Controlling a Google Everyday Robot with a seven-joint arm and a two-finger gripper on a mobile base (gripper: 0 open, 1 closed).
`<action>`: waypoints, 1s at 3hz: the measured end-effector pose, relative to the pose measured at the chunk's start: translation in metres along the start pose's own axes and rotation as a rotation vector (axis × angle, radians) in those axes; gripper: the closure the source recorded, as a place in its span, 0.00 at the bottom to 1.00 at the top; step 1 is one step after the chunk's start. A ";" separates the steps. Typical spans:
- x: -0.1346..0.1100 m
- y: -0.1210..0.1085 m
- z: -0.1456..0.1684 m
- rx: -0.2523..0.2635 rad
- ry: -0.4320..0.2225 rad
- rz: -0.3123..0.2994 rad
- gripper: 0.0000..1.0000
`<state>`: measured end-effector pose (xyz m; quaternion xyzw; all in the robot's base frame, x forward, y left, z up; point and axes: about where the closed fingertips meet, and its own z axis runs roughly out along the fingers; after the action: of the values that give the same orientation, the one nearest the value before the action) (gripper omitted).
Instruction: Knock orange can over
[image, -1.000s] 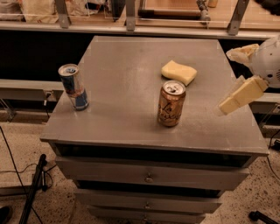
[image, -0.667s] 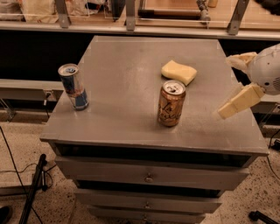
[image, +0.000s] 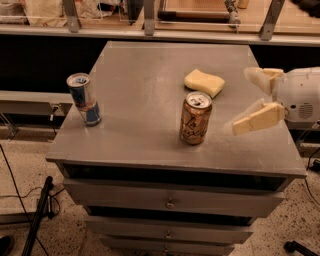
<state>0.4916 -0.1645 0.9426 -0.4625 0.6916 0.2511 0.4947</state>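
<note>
The orange can stands upright near the front middle of the grey cabinet top. It is copper-orange with dark lettering and a silver top. My gripper comes in from the right edge, its white body behind it. Its two cream fingers are spread wide apart and point left toward the can. The gripper is open and empty, a short gap to the right of the can, not touching it.
A slim blue-and-silver can stands upright at the front left. A yellow sponge lies behind the orange can. Drawers sit below the top. A railing and shelf run behind the cabinet.
My gripper has moved left and slightly down toward the orange can. The cans and the sponge have not moved.
</note>
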 end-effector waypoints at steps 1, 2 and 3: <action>-0.005 0.002 0.004 -0.012 -0.003 -0.001 0.00; -0.009 0.006 0.013 -0.039 -0.067 -0.011 0.00; -0.016 0.019 0.037 -0.106 -0.202 -0.038 0.00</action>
<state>0.4930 -0.1204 0.9414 -0.4733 0.6151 0.3233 0.5415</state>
